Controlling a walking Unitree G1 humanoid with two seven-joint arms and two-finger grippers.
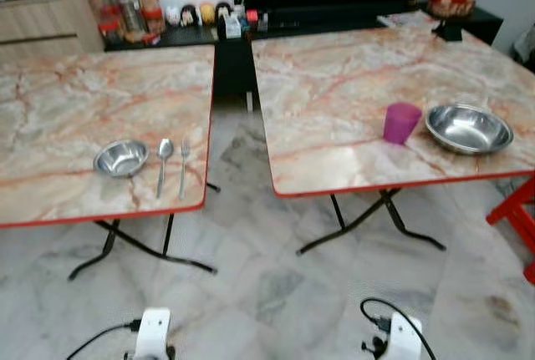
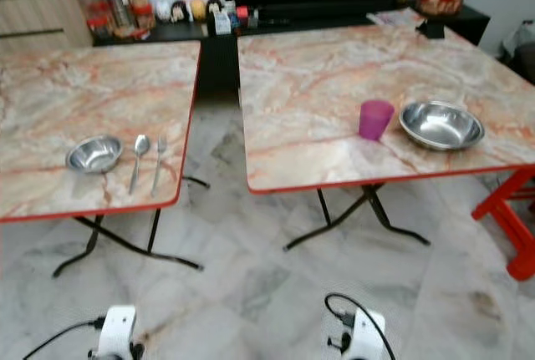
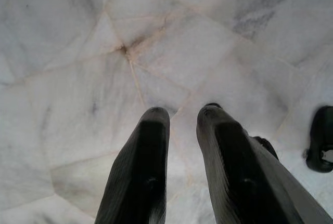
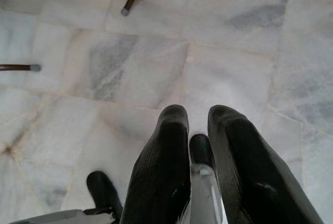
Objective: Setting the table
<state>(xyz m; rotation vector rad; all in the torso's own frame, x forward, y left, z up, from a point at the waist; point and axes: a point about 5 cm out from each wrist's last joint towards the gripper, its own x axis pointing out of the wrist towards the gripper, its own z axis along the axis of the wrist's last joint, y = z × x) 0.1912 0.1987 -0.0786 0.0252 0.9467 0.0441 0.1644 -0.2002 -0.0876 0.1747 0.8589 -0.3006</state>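
Note:
A small steel bowl [image 1: 121, 158] sits near the front right corner of the left marble-topped table [image 1: 67, 101]. A spoon [image 1: 164, 159] and a fork [image 1: 183, 164] lie side by side just right of it. On the right table [image 1: 351, 76], a purple cup [image 1: 401, 122] stands next to a larger steel bowl [image 1: 468, 128]. Both arms hang low in front of the tables. My left gripper [image 3: 182, 115] and right gripper [image 4: 197, 115] point down at the floor. Their fingers are close together with nothing held.
A narrow gap of marble floor [image 1: 242, 151] runs between the two tables, whose black folding legs [image 1: 368, 218] spread underneath. A red stool [image 1: 518, 218] stands at the right. Jars and bottles [image 1: 125, 13] line a dark cabinet behind.

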